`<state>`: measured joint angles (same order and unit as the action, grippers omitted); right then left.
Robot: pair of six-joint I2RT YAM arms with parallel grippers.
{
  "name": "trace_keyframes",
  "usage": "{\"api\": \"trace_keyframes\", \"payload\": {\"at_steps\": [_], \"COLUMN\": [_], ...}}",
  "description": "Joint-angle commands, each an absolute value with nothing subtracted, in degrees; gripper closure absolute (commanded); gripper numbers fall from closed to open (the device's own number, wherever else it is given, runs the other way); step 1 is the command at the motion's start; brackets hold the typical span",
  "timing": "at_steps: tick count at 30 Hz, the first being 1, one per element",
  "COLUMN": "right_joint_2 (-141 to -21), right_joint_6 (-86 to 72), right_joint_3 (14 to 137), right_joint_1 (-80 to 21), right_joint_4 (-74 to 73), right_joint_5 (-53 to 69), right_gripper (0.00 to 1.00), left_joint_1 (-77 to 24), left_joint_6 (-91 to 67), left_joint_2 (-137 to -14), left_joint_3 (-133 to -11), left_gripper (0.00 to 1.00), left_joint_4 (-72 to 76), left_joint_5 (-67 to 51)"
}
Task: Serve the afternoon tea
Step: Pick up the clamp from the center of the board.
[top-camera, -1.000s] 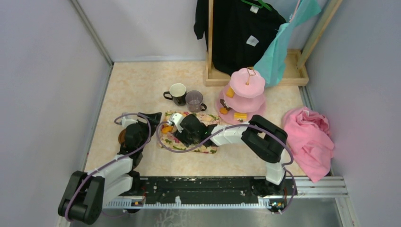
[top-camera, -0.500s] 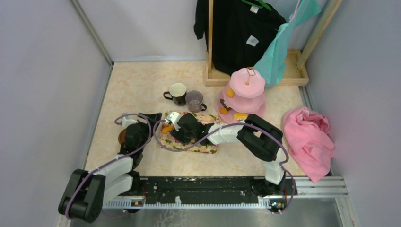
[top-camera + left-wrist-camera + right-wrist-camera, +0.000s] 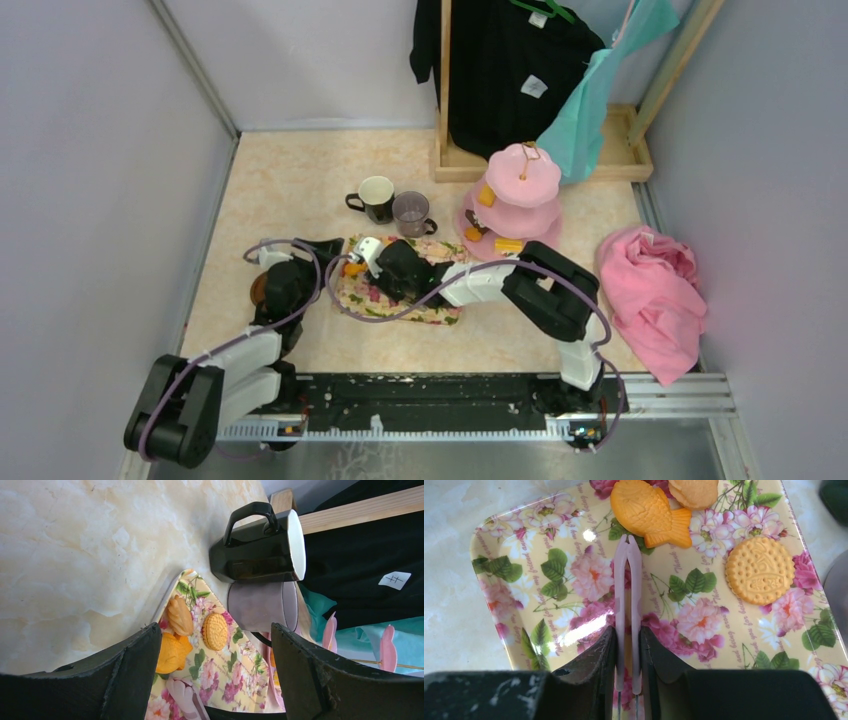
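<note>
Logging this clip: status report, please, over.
Left end effector open, empty. Right end effector shut on pink tongs, tips beside orange fish snack. Nothing in the way.

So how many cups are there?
2. The black mug stands on the table just beyond the flowery tray, and the smoky translucent mug is right beside it. None look hidden.
</note>
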<state>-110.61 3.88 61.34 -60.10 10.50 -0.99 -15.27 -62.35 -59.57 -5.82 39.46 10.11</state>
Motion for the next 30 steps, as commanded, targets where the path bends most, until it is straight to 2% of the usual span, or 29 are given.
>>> {"api": "trace_keyframes", "payload": {"at_steps": [1,5,11,18,30], "right_joint_2": [-111.2,-108.3,-106.2,-106.3,-104.4], "right_joint_6": [3.1,2.4,2.2,1.2,-12.1], "right_joint_3": [57.3,55.9,56.1,61.9,76.4], "right_joint_1": [-59.8,-59.9,-59.9,-59.9,-60.5], "right_joint_4": [-1.2,-1.0,-0.9,-4.9,-22.7], "right_joint_5": [-0.1,-1.5,-5.1,-6.7,-8.4], "right_gripper": [0.91,0.96,0.93,0.92,0.92], "left_joint_1": [-15.4,-15.3,-15.4,-15.4,-15.4], "left_joint_6": [-62.6,-62.6,-62.5,-62.3,-61.6], "left_joint_2": [-58.2,-57.1,-56.7,-54.8,-49.5], "left_joint_3": [-4.6,-4.7,-5.1,-5.6,-5.4], "left_gripper": [0.15,0.15,0.15,0.15,0.15], "left_joint_4": [41.1,40.2,39.6,38.0,33.1], "left_joint_5": [9.4,9.6,9.4,8.9,7.5]}}
